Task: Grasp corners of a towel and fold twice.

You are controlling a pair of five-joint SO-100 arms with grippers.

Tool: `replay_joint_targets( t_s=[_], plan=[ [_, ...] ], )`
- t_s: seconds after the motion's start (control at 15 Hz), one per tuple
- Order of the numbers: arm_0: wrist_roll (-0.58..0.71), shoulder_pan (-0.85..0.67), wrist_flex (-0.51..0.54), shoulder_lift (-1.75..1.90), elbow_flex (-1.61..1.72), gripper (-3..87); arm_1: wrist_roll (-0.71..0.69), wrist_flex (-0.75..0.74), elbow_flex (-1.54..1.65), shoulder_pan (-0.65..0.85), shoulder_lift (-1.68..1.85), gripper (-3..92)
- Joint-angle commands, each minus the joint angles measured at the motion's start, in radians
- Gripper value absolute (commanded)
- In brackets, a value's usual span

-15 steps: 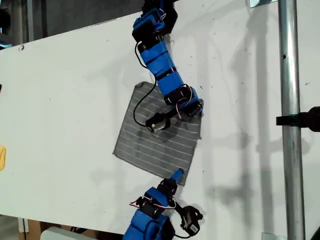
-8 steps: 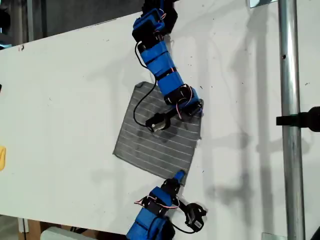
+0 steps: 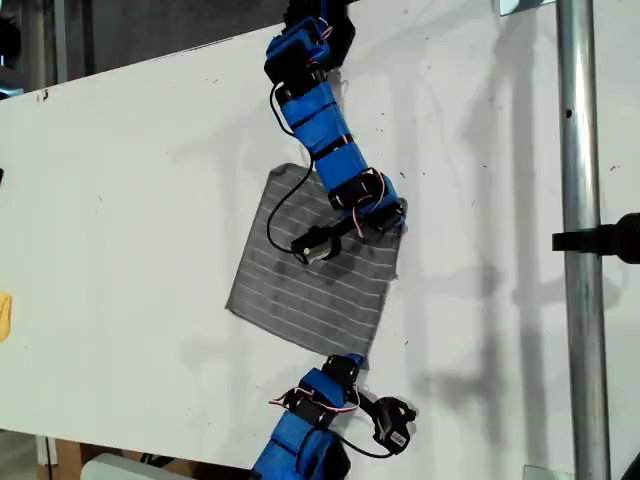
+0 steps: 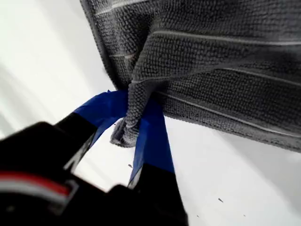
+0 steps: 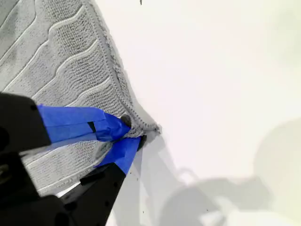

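Since a second ago my first claw has drawn the towel's lower corner up and inward in the exterior view, pinching it tight. Ribbed grey terry with pale stripes lies on the white bench. My second claw clamps another corner; bare bench surrounds.

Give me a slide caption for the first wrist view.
My first gripper pinches a bunched corner of the grey striped towel above the white table.
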Motion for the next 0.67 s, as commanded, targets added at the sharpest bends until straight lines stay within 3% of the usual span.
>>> replay_joint_targets(
  t_s=[0.0,0.07,0.13,0.27,0.33,0.6],
  plan=[
    [-0.017,0.009,0.143,0.003,-0.152,-2.8,0.008,-0.018,-0.002,-0.006,0.049,-0.3],
    [-0.005,0.008,0.241,0.005,-0.238,-2.8,0.006,-0.018,0.003,-0.003,0.055,-0.3],
    [-0.043,0.005,0.416,0.005,-0.359,-2.4,0.006,-0.018,0.009,-0.002,0.058,-0.3],
    [-0.052,0.005,0.695,-0.009,-0.581,21.3,0.008,-0.032,0.018,-0.002,0.058,-0.3],
    [-0.055,0.008,0.749,-0.012,-0.629,23.6,0.008,-0.037,0.021,-0.003,0.058,-0.3],
    [-0.054,0.005,0.718,-0.048,-0.612,28.0,0.008,-0.04,0.025,-0.003,0.061,-0.3]
  ],
)
